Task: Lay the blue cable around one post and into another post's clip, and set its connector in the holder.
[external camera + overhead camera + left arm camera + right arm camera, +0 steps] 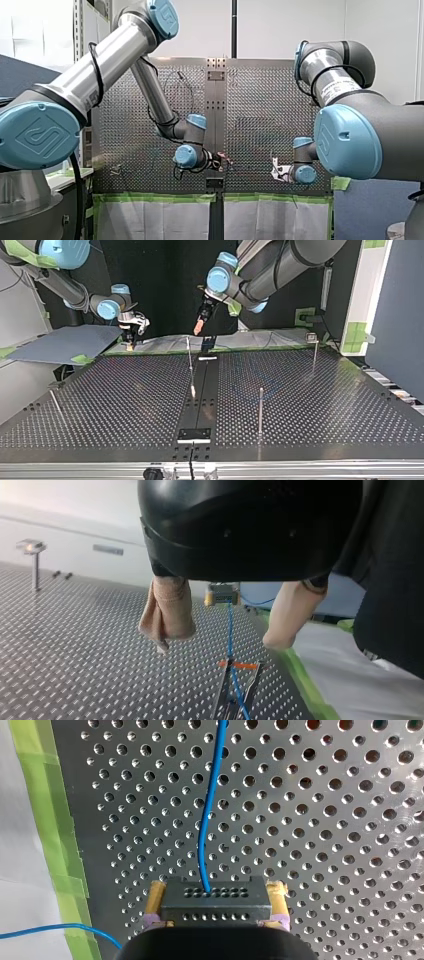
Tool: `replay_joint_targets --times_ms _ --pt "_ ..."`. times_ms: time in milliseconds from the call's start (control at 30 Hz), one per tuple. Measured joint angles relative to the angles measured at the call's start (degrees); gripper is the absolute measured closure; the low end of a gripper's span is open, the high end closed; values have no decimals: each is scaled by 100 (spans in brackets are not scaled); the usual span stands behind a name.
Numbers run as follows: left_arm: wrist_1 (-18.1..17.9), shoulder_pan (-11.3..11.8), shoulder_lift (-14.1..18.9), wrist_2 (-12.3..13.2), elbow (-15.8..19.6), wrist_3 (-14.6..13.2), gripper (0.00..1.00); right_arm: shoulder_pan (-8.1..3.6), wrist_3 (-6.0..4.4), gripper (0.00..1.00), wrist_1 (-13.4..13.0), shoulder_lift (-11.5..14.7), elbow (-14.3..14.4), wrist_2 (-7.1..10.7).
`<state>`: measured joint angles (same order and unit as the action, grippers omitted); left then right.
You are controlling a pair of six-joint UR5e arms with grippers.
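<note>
Right claw [216, 889] clamping connector [215, 907], blue cable [206, 810] running straight ahead

White wall [285, 27] behind the table [260, 100]

Top view: left arm [280, 265] enters at 1 o'clock, left gripper [220, 645] pointing down, beige pads spread apart. Right arm [60, 285] enters at 11 o'clock, right gripper [216, 895] with yellow pads clamped on connector [215, 907].
</note>
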<state>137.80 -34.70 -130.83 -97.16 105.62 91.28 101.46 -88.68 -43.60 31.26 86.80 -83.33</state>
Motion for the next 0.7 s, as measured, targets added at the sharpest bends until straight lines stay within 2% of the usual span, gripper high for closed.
replay_joint_targets --times_ms 233,500,600,700 --pt "183 74 393 -393 393 377 0 0 1 99 3 -1 3 0" --pt "258 283 859 -860 860 842 0 -6 -166 99 -36 0 1 116" --pt "309 364 1056 -1021 1057 1039 0 -8 -193 99 -51 0 2 135" --pt "418 497 1254 -1059 1199 1237 0 -11 -191 99 -41 0 1 144"
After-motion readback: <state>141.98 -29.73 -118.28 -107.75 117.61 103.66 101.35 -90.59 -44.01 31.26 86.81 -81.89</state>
